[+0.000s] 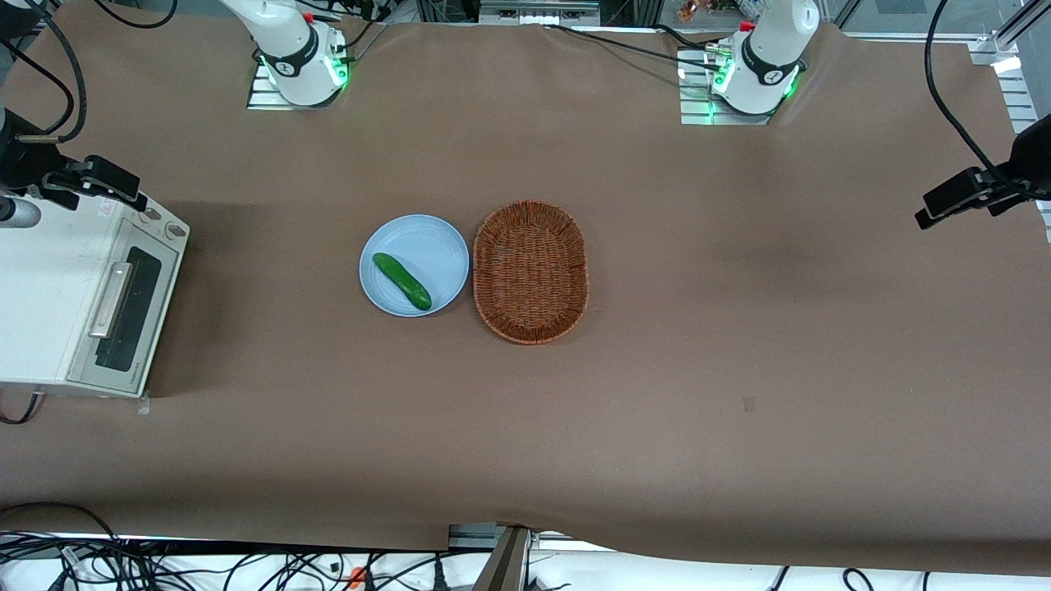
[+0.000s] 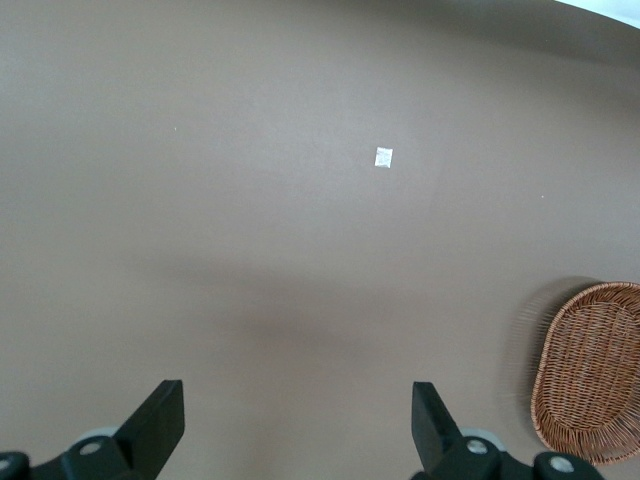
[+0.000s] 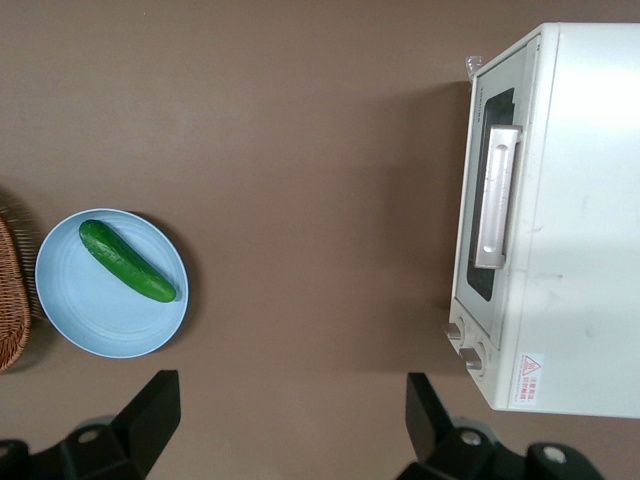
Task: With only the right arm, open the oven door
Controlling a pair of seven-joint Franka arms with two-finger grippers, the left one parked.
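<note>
The oven (image 1: 49, 300), a boxy cream-white toaster oven with two round knobs (image 3: 464, 343), sat at the working arm's end of the tabletop (image 1: 525, 427), at about nine o'clock in the front view. Its oven door (image 1: 125, 308), a silver-grey frame around a dark glass window with a silver bar handle (image 3: 495, 198), was shut flat against the front. The right arm (image 1: 283, 37) rose from its base at about eleven o'clock, and its hand (image 3: 290, 420) hung spread open above the bare tabletop in front of the door, touching nothing.
</note>
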